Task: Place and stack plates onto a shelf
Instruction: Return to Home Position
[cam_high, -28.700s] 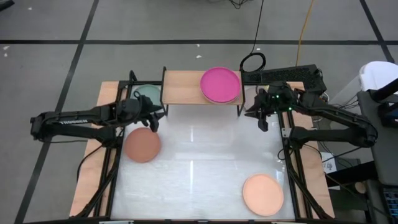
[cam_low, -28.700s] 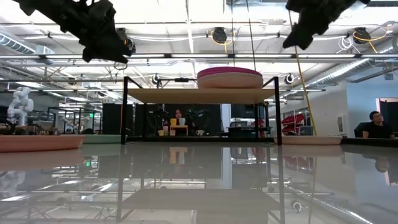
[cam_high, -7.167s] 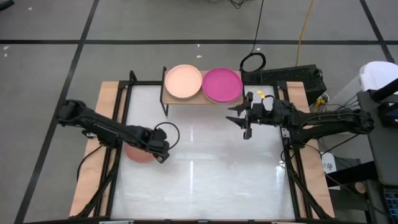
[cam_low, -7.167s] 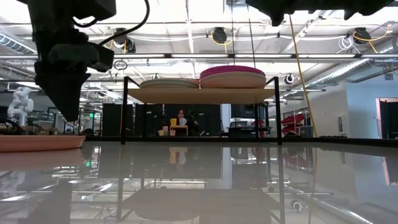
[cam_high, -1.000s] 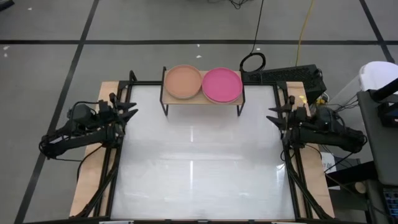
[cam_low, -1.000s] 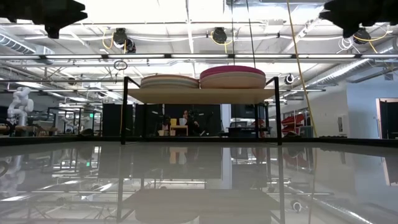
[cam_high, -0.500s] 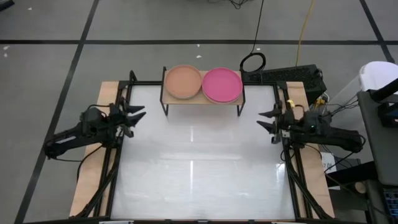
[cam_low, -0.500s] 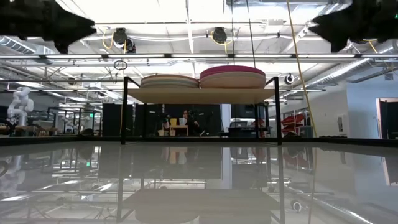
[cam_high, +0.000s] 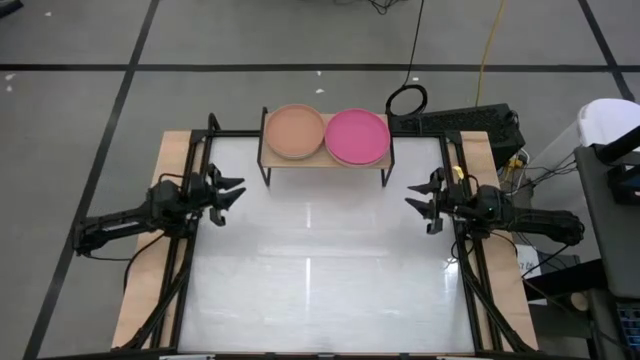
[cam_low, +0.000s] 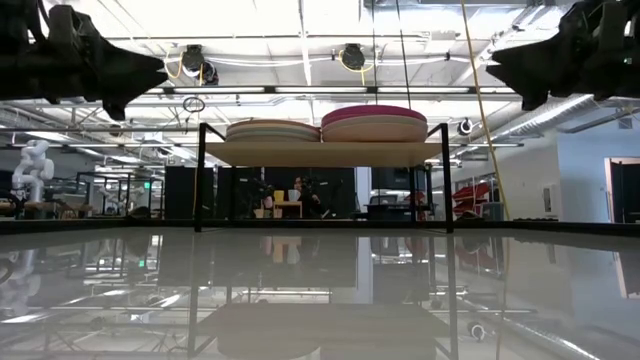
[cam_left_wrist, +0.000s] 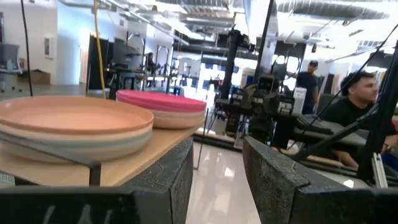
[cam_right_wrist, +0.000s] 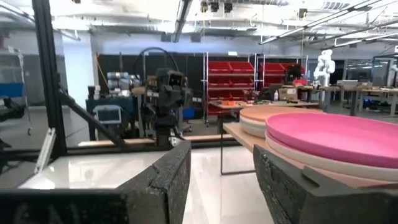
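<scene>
Two stacks of plates rest on the light-wood shelf (cam_high: 325, 163) at the table's far edge: a brown-topped stack (cam_high: 295, 131) on its left half and a magenta-topped stack (cam_high: 357, 136) on its right half. In the low view both stacks (cam_low: 272, 130) (cam_low: 373, 123) sit flat on the shelf top. My left gripper (cam_high: 228, 191) hovers open over the table's left edge, fingers pointing toward the table's middle, with nothing between them. My right gripper (cam_high: 418, 201) hovers open over the right edge, likewise holding nothing. Both wrist views show the stacks (cam_left_wrist: 74, 124) (cam_right_wrist: 336, 140) beyond the open fingers.
The white glossy table top (cam_high: 320, 270) spreads in front of the shelf. A black cable loop (cam_high: 406, 99) and a dark box (cam_high: 465, 122) lie behind the shelf at the right. People sit in the room beyond (cam_left_wrist: 354, 99).
Both grippers have just moved inward from the table's side rails toward its middle, the left one rightward and the right one leftward, both staying open. The plates that lay on the table top earlier are now on the shelf's left half; the magenta-topped stack and shelf have not moved.
</scene>
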